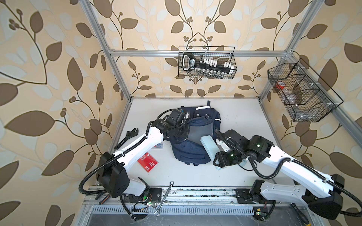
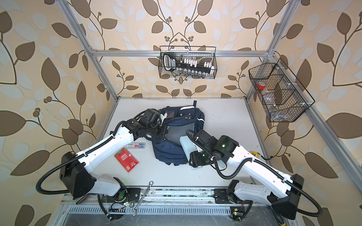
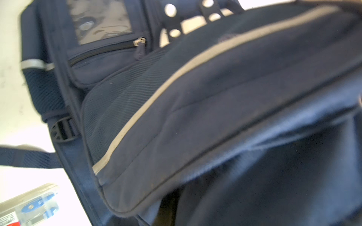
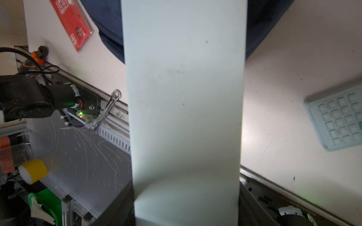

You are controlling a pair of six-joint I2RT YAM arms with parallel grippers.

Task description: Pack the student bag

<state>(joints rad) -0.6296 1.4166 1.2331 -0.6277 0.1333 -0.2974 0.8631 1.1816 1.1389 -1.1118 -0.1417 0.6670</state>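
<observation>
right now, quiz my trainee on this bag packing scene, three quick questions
1. True or false: the red packet lies inside the student bag.
2. The right gripper holds: A a water bottle, B a pale box, C a pair of scissors.
3. Fill in: the left gripper is shut on the ____.
Key: 1 false, it lies on the table beside the bag. 2 B. 3 student bag, at the edge of its opening.
</observation>
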